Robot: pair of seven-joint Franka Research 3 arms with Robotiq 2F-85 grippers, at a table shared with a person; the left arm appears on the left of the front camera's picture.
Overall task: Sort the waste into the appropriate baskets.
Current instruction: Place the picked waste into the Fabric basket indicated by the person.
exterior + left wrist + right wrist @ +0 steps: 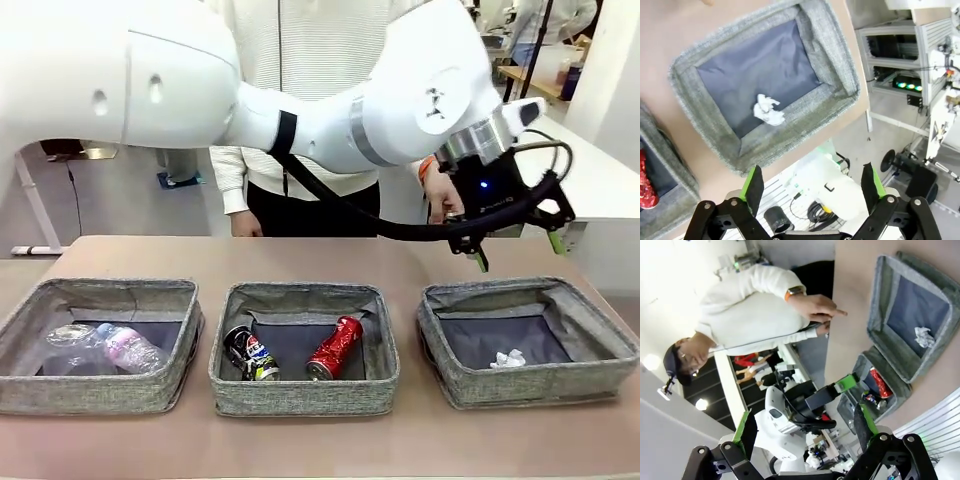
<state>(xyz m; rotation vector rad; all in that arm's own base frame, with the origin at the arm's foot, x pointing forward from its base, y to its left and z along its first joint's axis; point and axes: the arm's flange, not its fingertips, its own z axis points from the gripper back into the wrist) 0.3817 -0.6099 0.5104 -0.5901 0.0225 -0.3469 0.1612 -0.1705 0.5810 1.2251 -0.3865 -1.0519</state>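
My left arm (300, 110) is glossy white, built of rounded shells with a black band at one joint and a silver ring at the wrist. A thick black cable loops beneath it to the left claw (512, 245), a black body with a small blue light and green pads. Its black linkages carry silver screws. My right claw (805, 432) looks the same. Behind the left claw, the person (290, 60) wears a white ribbed top, dark trousers and an orange wristband (795, 291).

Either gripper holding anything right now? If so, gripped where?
Nothing held. The left gripper is open and empty above the right basket, where the white paper wad lies. The right gripper is open and empty too.
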